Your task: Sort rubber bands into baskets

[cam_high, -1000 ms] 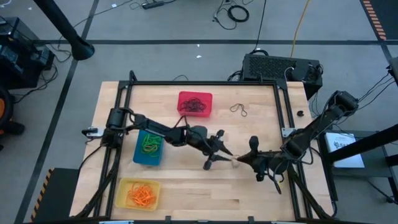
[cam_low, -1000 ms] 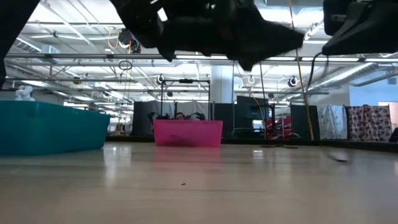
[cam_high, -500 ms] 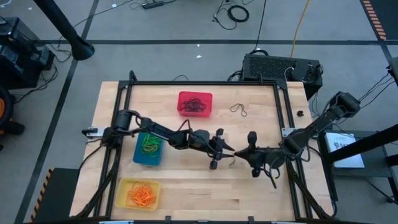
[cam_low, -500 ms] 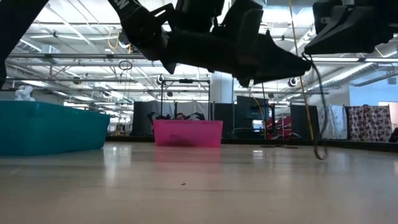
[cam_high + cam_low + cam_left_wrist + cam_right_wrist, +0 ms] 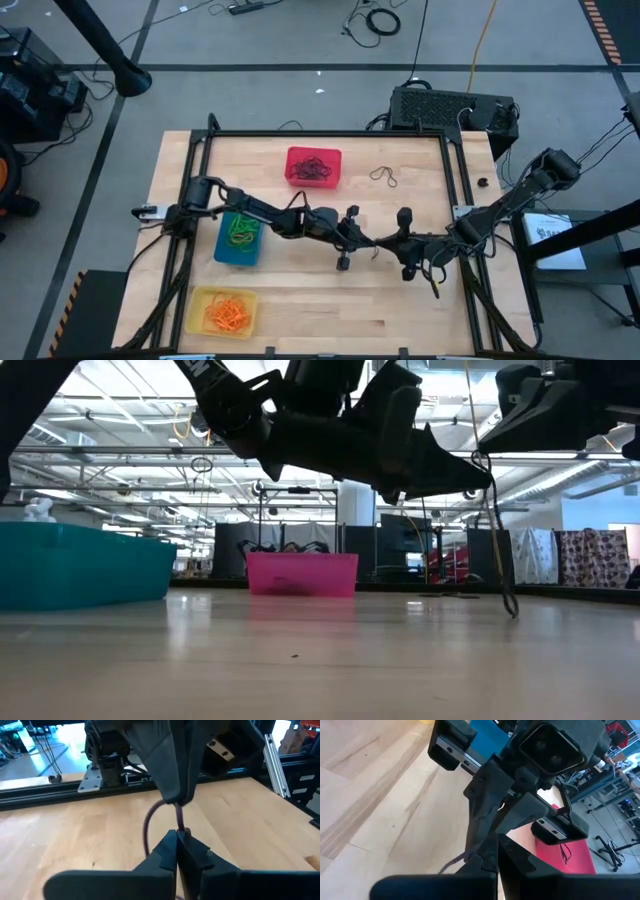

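Both pincers meet tip to tip above the counter (image 5: pixel 300 300), just in front of the red basket (image 5: pixel 314 166). The left pincer (image 5: pixel 176 835) is closed on a dark band (image 5: pixel 150 822), and the right pincer (image 5: pixel 492 851) is closed on the same band (image 5: pixel 451 864), likely handing it over. The blue basket (image 5: pixel 240 238) and yellow basket (image 5: pixel 222 310) sit left of the red basket.

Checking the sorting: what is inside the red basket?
The small red rectangular plastic basket holds a tangle of dark brown-black rubber bands; bands beneath the tangle's top layer cannot be seen.
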